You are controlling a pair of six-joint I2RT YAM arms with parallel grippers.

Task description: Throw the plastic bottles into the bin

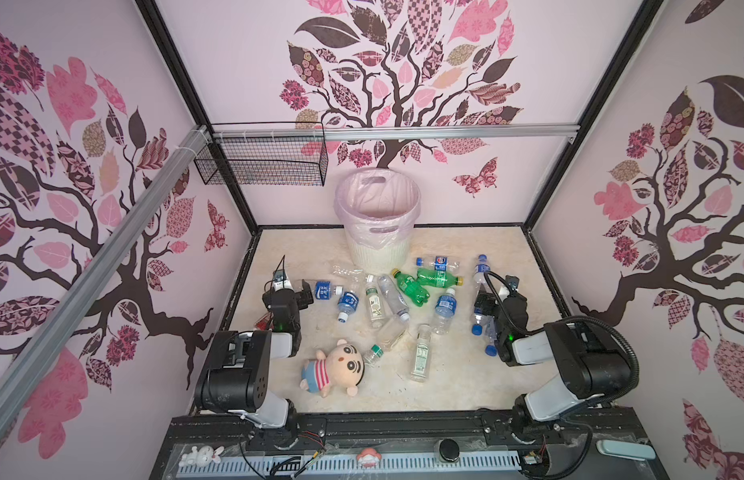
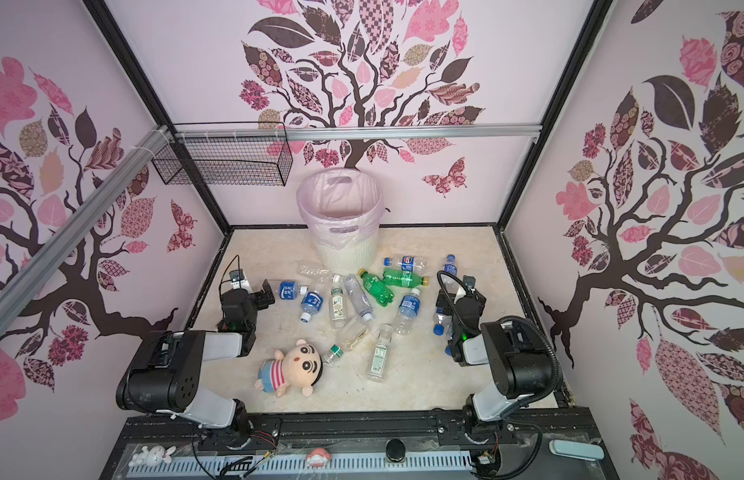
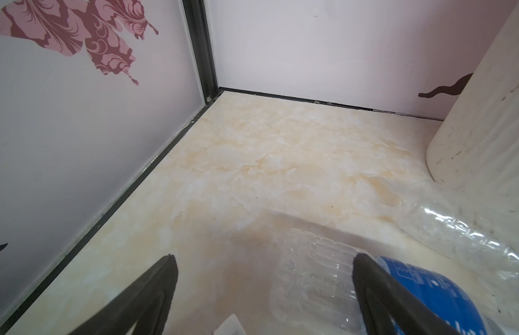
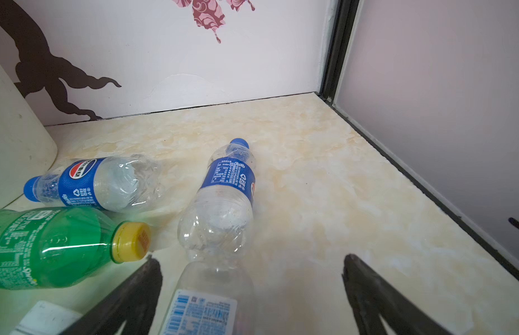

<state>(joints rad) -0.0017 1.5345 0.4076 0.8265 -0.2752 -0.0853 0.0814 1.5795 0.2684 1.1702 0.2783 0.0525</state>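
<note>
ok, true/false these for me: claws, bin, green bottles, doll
1. The left claw and the right claw are both open. True.
2. The bin lies tipped over. False: it stands upright.
3. The green bottles have red caps. False: their caps are yellow.
4. The plush doll lies on the tabletop, outside the bin. True.

Surface (image 3: 281, 162): cream marble-look sheet, faint sheen, wrinkled in places.
Bin (image 1: 376, 253): ribbed cream plastic, matt, scuffed; liner (image 1: 358, 195) thin pale pink film.
Bottle (image 3: 316, 275) at left pincer (image 3: 264, 258): thin clear plastic, glossy, crinkled; blue label (image 3: 426, 290) glossy.
Green bottle (image 4: 58, 246) beside right pincer (image 4: 249, 261): translucent glossy plastic; yellow cap (image 4: 130, 240) smooth.
Pincer fingers (image 4: 368, 290): matt black.
Doll (image 1: 337, 368): plush cloth.
Basket (image 1: 262, 166): black wire mesh.
</note>
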